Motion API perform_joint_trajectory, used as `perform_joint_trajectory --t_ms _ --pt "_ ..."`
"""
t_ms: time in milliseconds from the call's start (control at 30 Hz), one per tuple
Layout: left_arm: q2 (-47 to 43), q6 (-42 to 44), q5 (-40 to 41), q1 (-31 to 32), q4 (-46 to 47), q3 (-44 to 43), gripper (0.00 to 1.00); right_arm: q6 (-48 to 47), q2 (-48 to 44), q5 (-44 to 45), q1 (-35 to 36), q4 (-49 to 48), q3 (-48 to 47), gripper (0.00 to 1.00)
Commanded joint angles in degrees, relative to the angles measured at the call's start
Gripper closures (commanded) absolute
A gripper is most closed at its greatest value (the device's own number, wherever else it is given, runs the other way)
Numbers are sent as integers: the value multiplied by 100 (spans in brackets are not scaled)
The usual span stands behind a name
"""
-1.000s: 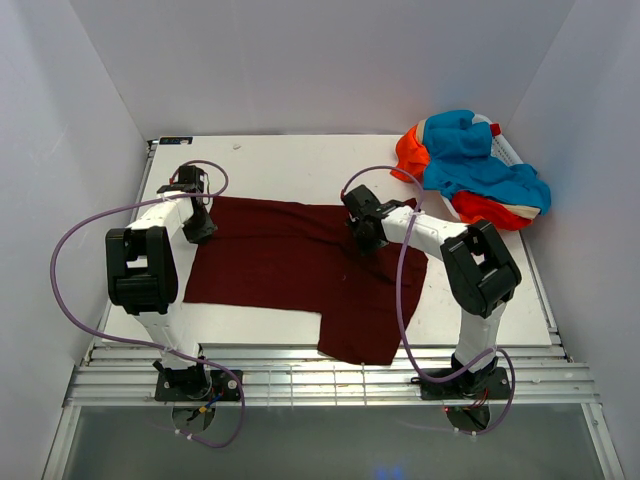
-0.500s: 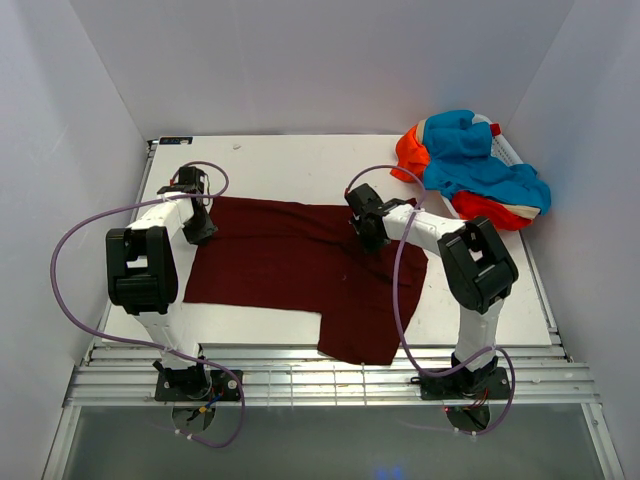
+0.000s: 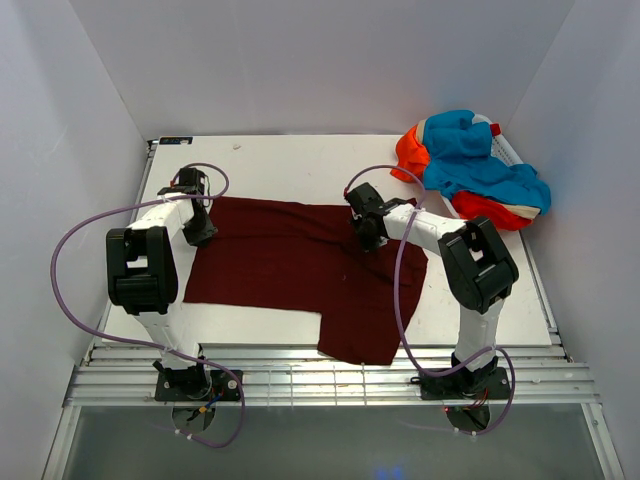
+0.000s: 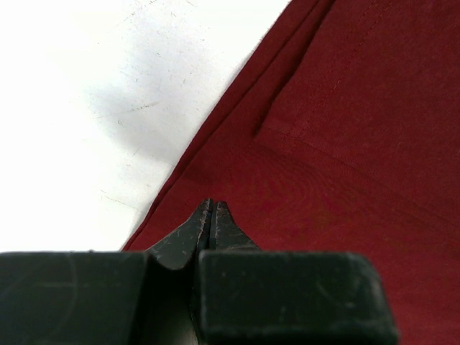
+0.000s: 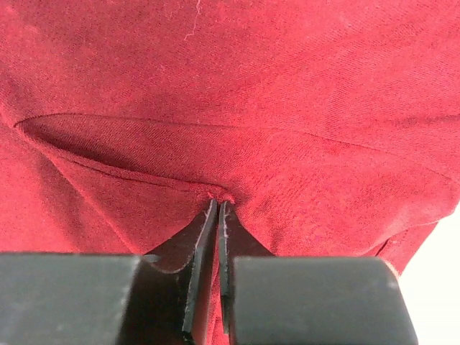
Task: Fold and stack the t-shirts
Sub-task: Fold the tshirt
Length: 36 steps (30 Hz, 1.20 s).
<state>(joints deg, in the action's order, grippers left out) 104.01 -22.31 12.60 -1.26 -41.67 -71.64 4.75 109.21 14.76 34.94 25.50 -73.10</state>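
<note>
White table [image 3: 290,165] carries the maroon t-shirt [image 3: 280,265], spread beneath both grippers. Right gripper [image 5: 218,205] clenched on a cloth pucker at its tips; left gripper [image 4: 212,205] closed over the shirt edge, hold unconfirmed. Recommend lifting together, evenly, avoiding drag.

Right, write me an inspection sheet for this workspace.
Surface: white table, lightly scuffed.
Job's things: maroon t-shirt spread flat; orange and blue t-shirts heaped at far right corner.
Clutter: nothing seen.
Grippers: left gripper shut at the maroon t-shirt's left edge, hold unclear; right gripper shut on a pinched fold of it.
Cables: purple cables loop beside both arms.
Surroundings: white walls on three sides; metal rails at near edge.
</note>
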Motion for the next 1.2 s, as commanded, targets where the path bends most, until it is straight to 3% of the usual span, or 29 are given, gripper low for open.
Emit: perform_joint_trajectory --t_ms 0,267,733,800,833,1000,1167 --pt "-390 33 -47 29 80 18 91 -10 -251 -140 -5 -63 -90 92" --pt "-364 33 -56 29 89 1 91 -168 -936 -491 83 438 -178 92" --pt "-223 33 -21 29 80 -52 91 -387 -1025 -2548 496 579 613 91" --pt "-205 33 -3 29 80 -61 91 -440 -937 -2637 549 597 613 85" --pt "-205 33 5 29 80 -61 91 -449 -945 -2593 584 579 604 74" --pt "-179 -2 129 29 89 -140 91 -440 -1278 -2197 593 360 464 62" --pt "-39 -37 260 29 106 -280 91 -283 -1367 -1470 576 333 156 62"
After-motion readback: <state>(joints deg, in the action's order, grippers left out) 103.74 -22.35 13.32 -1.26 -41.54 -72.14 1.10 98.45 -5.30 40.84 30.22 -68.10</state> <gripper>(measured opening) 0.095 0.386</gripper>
